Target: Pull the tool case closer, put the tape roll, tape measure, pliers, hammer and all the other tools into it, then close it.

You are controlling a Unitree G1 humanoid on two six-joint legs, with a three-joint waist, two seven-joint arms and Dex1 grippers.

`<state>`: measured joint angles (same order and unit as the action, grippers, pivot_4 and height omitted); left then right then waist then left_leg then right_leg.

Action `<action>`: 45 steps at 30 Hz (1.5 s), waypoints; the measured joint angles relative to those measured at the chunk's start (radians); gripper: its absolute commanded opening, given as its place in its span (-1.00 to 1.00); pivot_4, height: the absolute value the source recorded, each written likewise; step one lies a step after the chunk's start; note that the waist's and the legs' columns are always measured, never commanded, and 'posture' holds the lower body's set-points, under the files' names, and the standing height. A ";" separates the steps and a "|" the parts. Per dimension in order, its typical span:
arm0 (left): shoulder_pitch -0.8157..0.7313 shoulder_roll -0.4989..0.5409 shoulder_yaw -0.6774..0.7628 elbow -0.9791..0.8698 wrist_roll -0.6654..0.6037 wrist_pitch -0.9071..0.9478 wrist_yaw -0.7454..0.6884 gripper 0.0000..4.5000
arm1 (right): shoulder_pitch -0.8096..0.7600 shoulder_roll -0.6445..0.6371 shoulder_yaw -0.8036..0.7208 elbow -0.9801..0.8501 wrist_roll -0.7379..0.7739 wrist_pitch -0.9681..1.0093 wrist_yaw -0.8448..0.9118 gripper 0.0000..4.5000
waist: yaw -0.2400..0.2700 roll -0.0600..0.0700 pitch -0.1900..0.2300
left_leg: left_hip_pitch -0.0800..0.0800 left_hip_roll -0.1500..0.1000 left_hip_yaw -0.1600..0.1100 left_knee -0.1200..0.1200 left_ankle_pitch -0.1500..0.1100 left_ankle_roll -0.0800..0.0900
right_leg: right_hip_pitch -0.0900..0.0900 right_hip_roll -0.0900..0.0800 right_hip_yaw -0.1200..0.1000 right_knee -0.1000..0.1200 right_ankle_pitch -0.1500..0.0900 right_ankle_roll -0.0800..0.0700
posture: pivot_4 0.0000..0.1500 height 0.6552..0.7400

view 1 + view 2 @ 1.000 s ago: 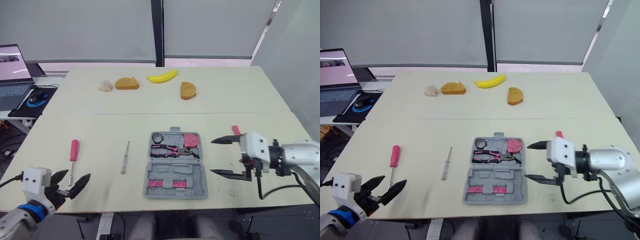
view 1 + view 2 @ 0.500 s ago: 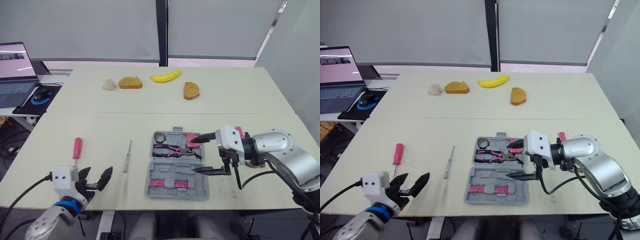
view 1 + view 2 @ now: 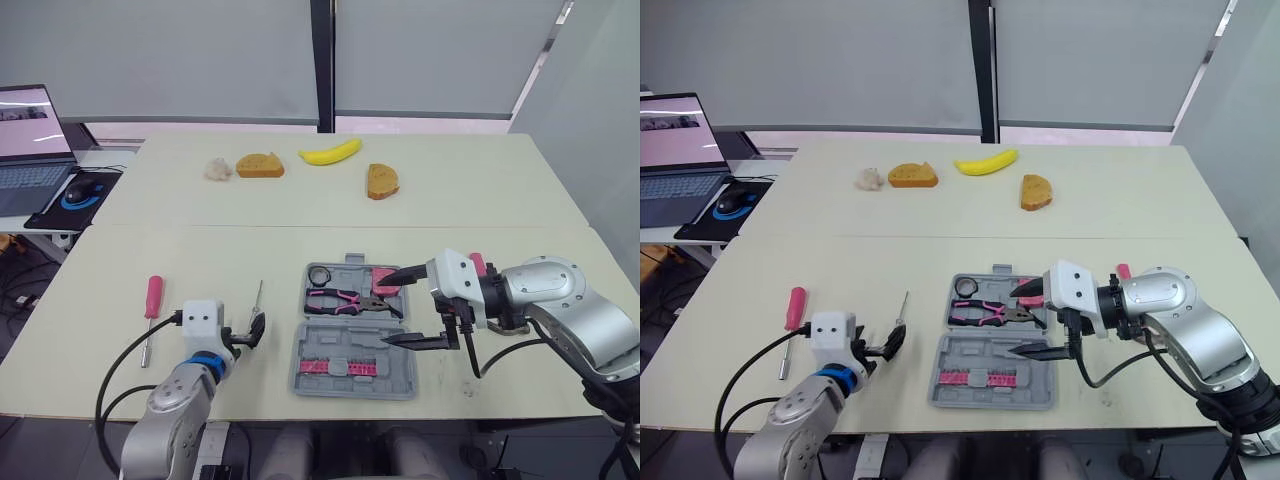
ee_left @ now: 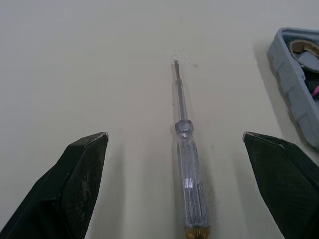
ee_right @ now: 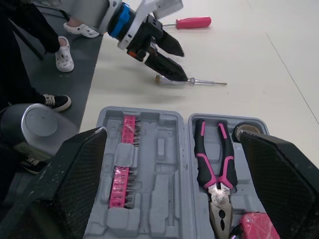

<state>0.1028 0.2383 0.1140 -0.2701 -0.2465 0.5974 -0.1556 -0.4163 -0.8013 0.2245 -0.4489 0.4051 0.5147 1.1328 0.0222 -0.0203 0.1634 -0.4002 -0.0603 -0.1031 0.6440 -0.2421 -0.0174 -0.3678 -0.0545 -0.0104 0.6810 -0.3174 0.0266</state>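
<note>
As the right gripper (image 3: 388, 312) gaped over the tool case (image 3: 350, 362), the open left gripper (image 4: 174, 136) straddled the screwdriver (image 4: 188, 174) beside it, seemingly ready to clamp.

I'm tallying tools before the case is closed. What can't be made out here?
- Pink object, head views: mostly hidden behind the right arm, unidentifiable.
- Tape measure, right wrist view: cut off by the picture edge.
- Clear screwdriver, head views: handle covered by the left gripper.
- White lump: too small to identify.
</note>
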 measured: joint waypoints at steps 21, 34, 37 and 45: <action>-0.073 -0.008 -0.059 0.110 0.088 -0.030 -0.030 -0.24 | -0.002 0.016 0.017 0.000 -0.008 0.024 -0.012 1.00 | 0.001 0.002 -0.001 | 0.000 -0.001 0.000 0.000 0.000 0.000 | 0.000 0.000 0.000 0.000 0.000 0.000 | 1.00 0.91; -0.066 0.004 -0.055 0.135 0.093 -0.097 -0.067 -0.90 | 0.014 0.010 0.016 -0.023 -0.007 0.026 -0.024 1.00 | 0.001 0.002 -0.001 | 0.000 0.000 -0.001 0.000 0.000 0.000 | 0.000 -0.001 0.000 0.000 0.000 0.000 | 1.00 0.91; -0.048 0.027 -0.054 0.130 0.091 -0.156 -0.101 -0.90 | 0.028 0.008 0.009 -0.046 -0.005 0.040 -0.036 1.00 | 0.001 0.001 -0.001 | -0.001 0.000 -0.001 0.000 0.000 0.000 | 0.000 -0.001 0.000 0.000 0.000 0.000 | 1.00 0.91; -0.118 0.288 -0.048 0.044 0.034 -0.311 -0.428 -0.90 | 0.127 -0.017 -0.075 -0.159 0.035 0.114 -0.114 1.00 | 0.003 0.002 0.000 | -0.001 -0.001 -0.001 0.000 0.000 0.000 | -0.001 -0.001 0.000 -0.001 0.000 0.000 | 1.00 0.91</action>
<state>-0.0157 0.5263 0.0662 -0.2263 -0.2125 0.2869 -0.5840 -0.2893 -0.8187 0.1495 -0.6083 0.4404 0.6285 1.0191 0.0249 -0.0186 0.1632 -0.4014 -0.0610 -0.1039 0.6437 -0.2420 -0.0176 -0.3685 -0.0553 -0.0102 0.6800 -0.3171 0.0268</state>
